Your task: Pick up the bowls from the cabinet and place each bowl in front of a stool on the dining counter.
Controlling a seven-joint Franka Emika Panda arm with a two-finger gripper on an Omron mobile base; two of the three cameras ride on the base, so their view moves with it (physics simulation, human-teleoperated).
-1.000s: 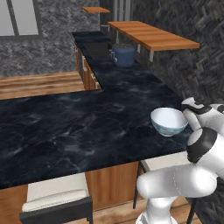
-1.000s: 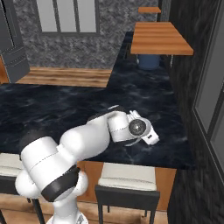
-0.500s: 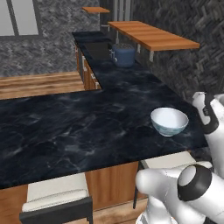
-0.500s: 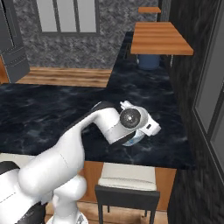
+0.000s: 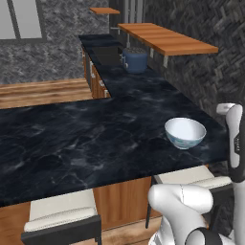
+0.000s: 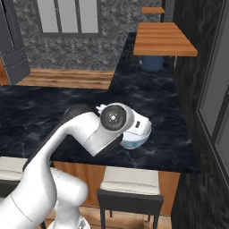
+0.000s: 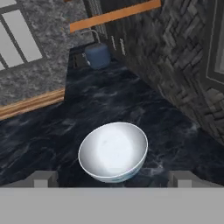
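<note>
A white bowl (image 5: 185, 132) with a blue pattern stands upright on the black marble dining counter (image 5: 72, 139), near its right end. Just past the counter's edge below it is a cream-seated stool (image 5: 191, 177). In the hand view my gripper (image 7: 113, 180) is open, its fingertips (image 7: 41, 178) spread wide on the near side of the bowl (image 7: 113, 156) and clear of it. In the right base view my arm's wrist hides part of the bowl (image 6: 134, 142). Wooden cabinets are in view under the far counter.
A second stool (image 5: 60, 210) stands at the counter's left part. A blue-grey pot (image 5: 135, 61) sits on the far counter under a wooden shelf (image 5: 165, 38). A dark stone wall (image 7: 183, 65) runs close along the right.
My hand has drawn back from the bowl toward the base and the arm has swung round. The bowl has stayed where it stood on the counter.
</note>
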